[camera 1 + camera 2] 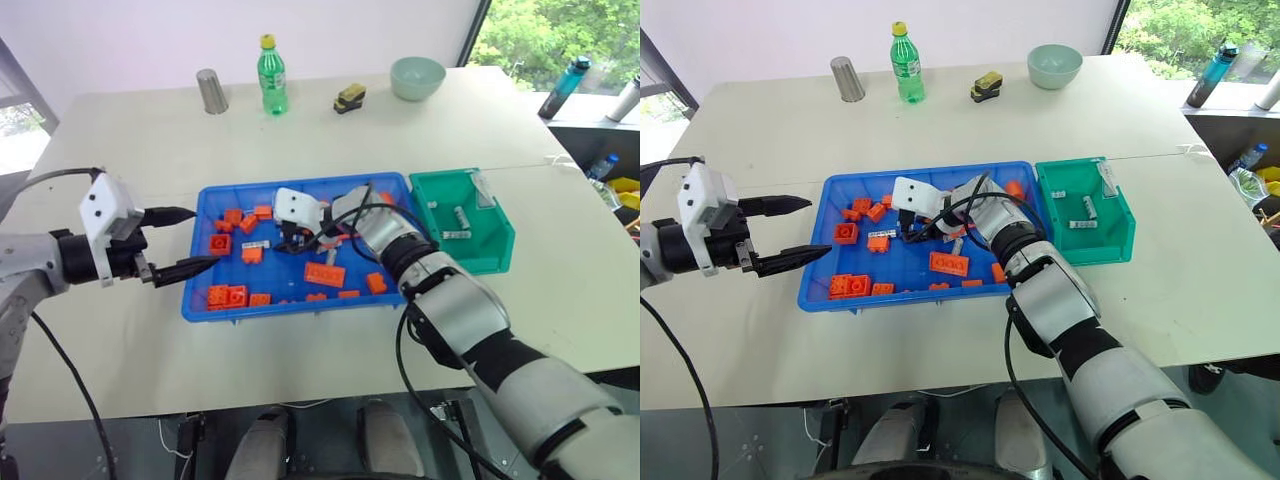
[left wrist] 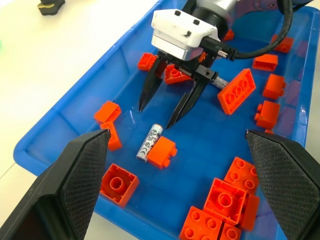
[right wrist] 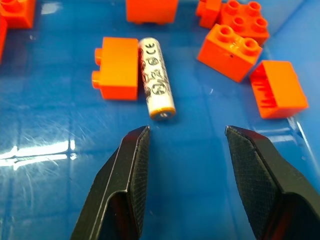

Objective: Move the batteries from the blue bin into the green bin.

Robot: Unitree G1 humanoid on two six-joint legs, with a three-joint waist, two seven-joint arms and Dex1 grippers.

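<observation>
Black fingers (image 3: 135, 175) of the right gripper (image 3: 187, 137) stand spread and empty, a battery (image 3: 157, 77) just beyond their tips touching an orange brick (image 3: 119, 68) in the blue bin (image 1: 196, 255), the green bin (image 1: 497, 250) farther off.

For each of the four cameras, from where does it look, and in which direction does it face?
Left eye, right eye: on the head, looking forward and down over both arms at the blue bin and green bin.
Left wrist: along the open left gripper, facing the open right gripper above a battery.
Right wrist: along the right gripper's fingers, down at that battery.
All views share the blue bin.
</observation>
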